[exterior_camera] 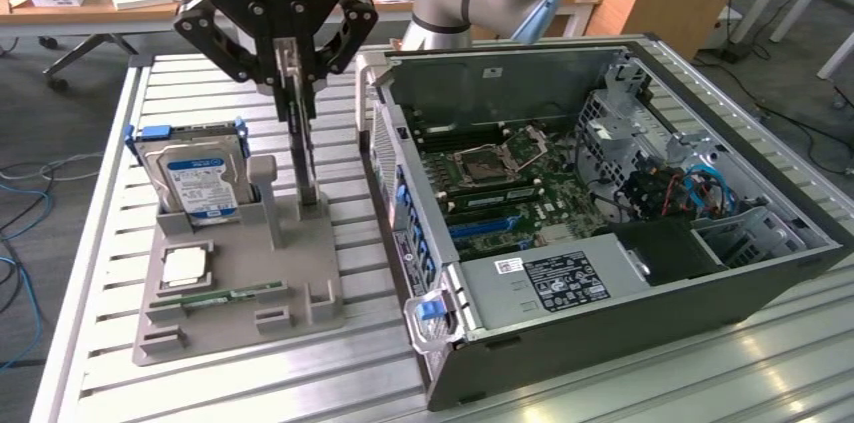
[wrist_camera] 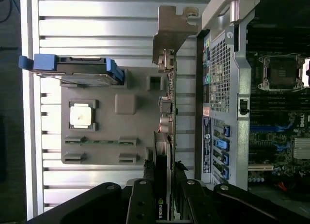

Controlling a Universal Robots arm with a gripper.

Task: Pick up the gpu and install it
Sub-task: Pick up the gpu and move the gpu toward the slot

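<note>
We see the gripper (exterior_camera: 296,93) with its fingers (wrist_camera: 144,200) clamped on the gpu (wrist_camera: 162,156), which stands on edge between them and reaches below the fingertips to the gray holder (exterior_camera: 227,288); whether it has left its slot we cannot tell. The open case (exterior_camera: 601,273) lies just beside the fingers, and the hard drive (exterior_camera: 200,178), cpu (exterior_camera: 184,265) and memory stick (exterior_camera: 220,295) lie on their other side.

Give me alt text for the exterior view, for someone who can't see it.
A black robot gripper clasps a graphics card standing on edge in a gray parts tray. An open computer case lies beside it, toward the exterior view's right.
</note>
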